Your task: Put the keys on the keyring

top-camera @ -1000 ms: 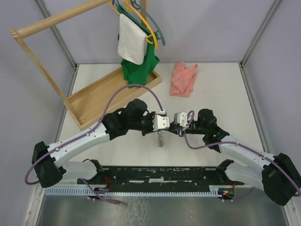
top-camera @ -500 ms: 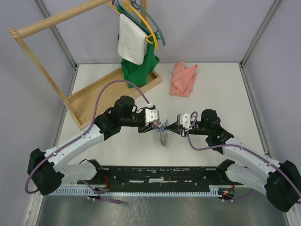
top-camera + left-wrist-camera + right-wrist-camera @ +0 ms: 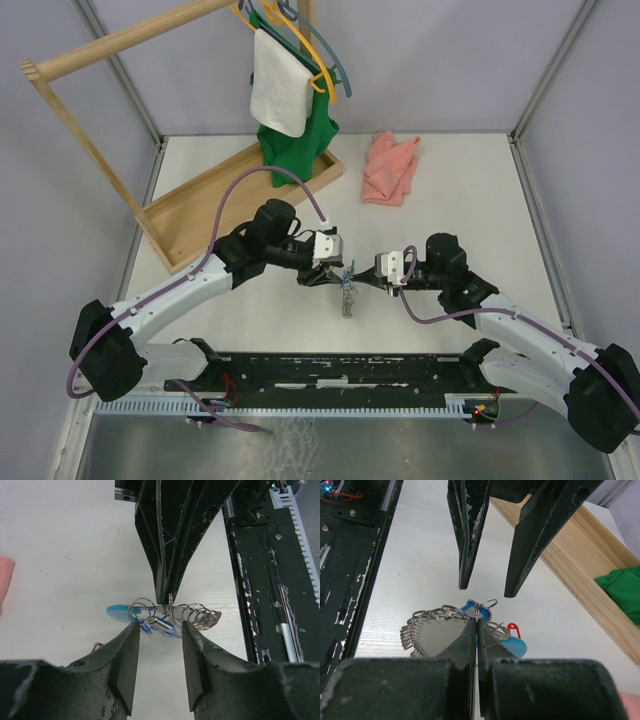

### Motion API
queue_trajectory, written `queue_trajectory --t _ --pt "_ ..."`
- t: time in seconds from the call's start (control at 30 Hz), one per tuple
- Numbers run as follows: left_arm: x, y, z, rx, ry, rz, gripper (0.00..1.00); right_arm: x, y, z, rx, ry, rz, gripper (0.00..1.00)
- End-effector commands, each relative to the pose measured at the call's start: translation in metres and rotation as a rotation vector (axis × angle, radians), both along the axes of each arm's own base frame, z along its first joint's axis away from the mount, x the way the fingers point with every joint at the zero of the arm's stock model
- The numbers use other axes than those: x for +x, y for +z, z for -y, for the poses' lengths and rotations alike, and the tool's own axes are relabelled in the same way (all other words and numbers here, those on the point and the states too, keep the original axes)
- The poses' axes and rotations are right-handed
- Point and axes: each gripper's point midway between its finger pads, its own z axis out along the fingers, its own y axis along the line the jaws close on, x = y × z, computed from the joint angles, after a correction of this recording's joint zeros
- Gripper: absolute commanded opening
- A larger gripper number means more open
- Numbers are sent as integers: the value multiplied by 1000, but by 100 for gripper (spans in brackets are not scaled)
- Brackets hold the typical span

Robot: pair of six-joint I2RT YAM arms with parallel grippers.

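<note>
Keyring (image 3: 346,293): hangs at the centre of the top view, well above the counter (image 3: 480,200), its silvery coil drooping between the two arms.
Keys (image 3: 161,623): bunched with blue tags at the coil's left end in the left wrist view. A red tag (image 3: 514,628) shows in the right wrist view. Whether every key is threaded on cannot be told.
Change: a second ago the two wrists were pressed close together over the ring. The left one has since drawn back toward the left, leaving a gap.
Meaning: the ring's weight now seems to rest on the right side alone, probably a release after a threading attempt, or a re-grip.
Right jaws: pinched fully together on one thin wire loop at the top of the coil.
Left jaws: spread apart and holding nothing, with the fingers (image 3: 125,665) either side of the keys and not touching them.
Left arm (image 3: 190,290): rises from the lower left, elbow bent, wrist pointing right.
Right arm (image 3: 500,315): mirrors it from the lower right, wrist pointing left, tip near the other.
</note>
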Motion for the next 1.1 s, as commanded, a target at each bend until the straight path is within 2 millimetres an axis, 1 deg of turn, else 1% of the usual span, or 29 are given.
queue_trajectory --t 0.0,0.27,0.47,0.6,0.67,0.7,0.77,0.83,1.07 --pt "0 20 7 -45 -80 61 46 -2 30 -3 49 48 103 1" --pt "0 21 13 -49 -114 57 44 -5 30 -4 47 73 102 1" --pt "-3 13 13 -31 -135 23 38 -6 32 -4 50 80 108 1" --pt "-5 7 12 -19 -136 8 29 -7 36 -5 62 84 114 1" --pt "-4 3 12 -12 -132 0 22 -7 38 -5 69 82 116 1" --pt "-5 2 12 -9 -132 -4 15 -8 39 -5 73 83 116 1" --pt "-5 -1 11 -4 -131 -10 5 -8 43 -5 87 82 120 1" --pt "-5 -4 11 0 -130 -18 3 -8 46 -6 106 79 119 1" --pt "-15 -14 12 -27 -145 -86 3 -7 63 -7 208 51 133 0"
